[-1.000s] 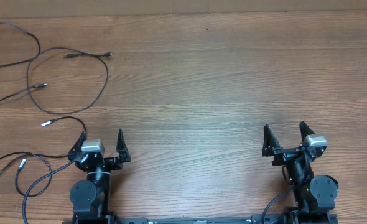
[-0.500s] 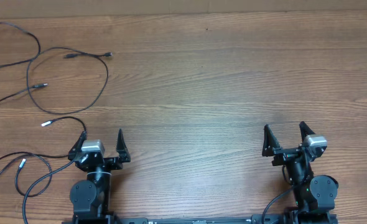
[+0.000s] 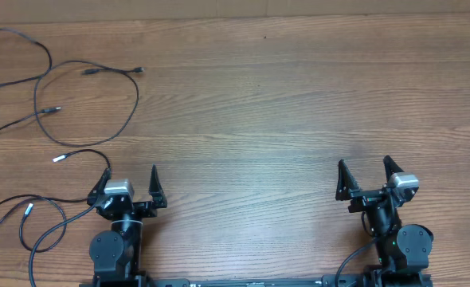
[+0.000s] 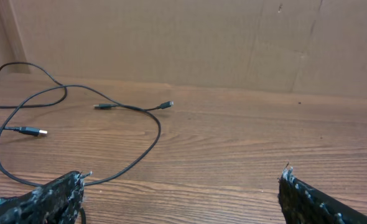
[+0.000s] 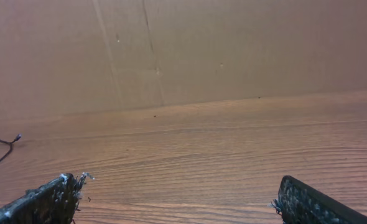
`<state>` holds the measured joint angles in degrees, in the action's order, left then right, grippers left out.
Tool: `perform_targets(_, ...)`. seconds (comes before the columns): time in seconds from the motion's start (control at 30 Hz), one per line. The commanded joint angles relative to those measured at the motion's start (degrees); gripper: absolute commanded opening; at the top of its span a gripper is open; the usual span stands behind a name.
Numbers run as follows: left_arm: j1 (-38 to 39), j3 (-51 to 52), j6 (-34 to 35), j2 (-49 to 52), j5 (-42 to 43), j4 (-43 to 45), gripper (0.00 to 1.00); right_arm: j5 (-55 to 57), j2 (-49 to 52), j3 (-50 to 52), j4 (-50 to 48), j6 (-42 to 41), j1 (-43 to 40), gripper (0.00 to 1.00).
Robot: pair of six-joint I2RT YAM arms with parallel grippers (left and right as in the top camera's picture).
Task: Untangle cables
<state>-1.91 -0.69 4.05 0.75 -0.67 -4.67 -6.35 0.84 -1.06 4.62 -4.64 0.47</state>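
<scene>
Thin black cables (image 3: 131,104) lie spread over the left part of the wooden table, looping past each other at the far left. One cable (image 3: 40,80) curves from the far left corner. Another cable (image 3: 60,227) with a white tip lies near the front left edge. In the left wrist view a cable loop (image 4: 149,140) runs ahead of the fingers, and a plug (image 4: 33,131) lies at the left. My left gripper (image 3: 131,173) stands open and empty, just right of the nearest cable. My right gripper (image 3: 364,166) is open and empty at the front right, far from the cables.
A brown cardboard wall (image 4: 171,37) stands along the table's far edge. The bare wooden tabletop (image 3: 299,104) fills the middle and right. Both arm bases (image 3: 111,251) sit at the front edge.
</scene>
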Motion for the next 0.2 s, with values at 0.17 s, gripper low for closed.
perform_targets(0.17, 0.0, 0.4, -1.1, -0.5, 0.1, 0.2, 0.99, 0.7, -0.7, 0.6, -0.2, 0.2, 0.1, 1.00)
